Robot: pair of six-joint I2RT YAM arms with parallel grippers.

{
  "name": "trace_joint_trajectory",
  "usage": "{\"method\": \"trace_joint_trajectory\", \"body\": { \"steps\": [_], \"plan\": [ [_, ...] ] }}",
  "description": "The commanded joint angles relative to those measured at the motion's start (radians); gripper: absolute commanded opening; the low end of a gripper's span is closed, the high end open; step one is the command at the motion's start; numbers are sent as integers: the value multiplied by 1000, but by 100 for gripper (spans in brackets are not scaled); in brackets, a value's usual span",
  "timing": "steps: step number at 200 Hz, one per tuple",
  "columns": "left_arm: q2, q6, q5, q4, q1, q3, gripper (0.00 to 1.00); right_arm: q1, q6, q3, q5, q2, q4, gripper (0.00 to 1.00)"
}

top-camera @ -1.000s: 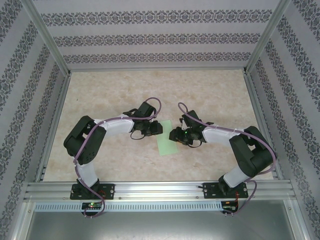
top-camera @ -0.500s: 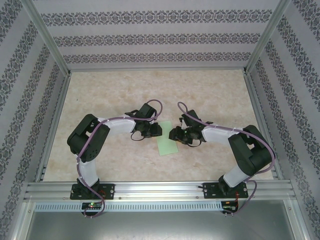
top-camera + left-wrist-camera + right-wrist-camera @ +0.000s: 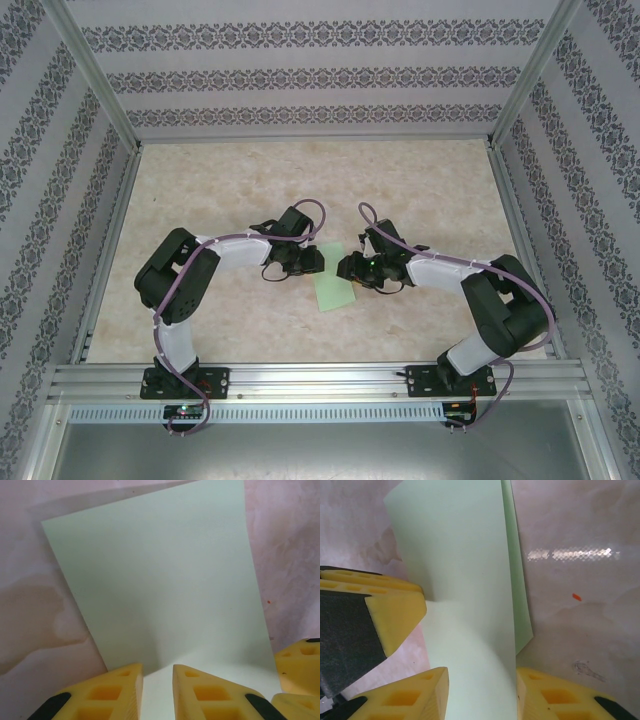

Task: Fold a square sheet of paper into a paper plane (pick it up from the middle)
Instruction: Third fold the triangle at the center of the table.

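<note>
Sheet (image 3: pixel 333 290), pale green, lay on the worktop (image 3: pixel 250 180) between both end effectors. Left end effector (image 3: pixel 157 692) stood slightly open, its fingers astride the sheet's near edge, the rest spreading ahead of it. Right end effector (image 3: pixel 480 695) was open wider, one flap curling up between its fingers over a second layer just right of it.
</note>
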Motion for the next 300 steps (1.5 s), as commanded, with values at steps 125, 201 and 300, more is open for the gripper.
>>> {"method": "trace_joint_trajectory", "body": {
  "steps": [125,201,300],
  "plan": [
    [-21,75,1,-19,-11,20,25,-44,27,15,-98,69,109,27],
    [-296,314,-148,-53,-152,-95,40,-44,111,-14,-94,52,156,1],
    [-319,484,-426,-27,-471,-165,58,-8,226,-45,-73,68,241,3]
  ]
}}
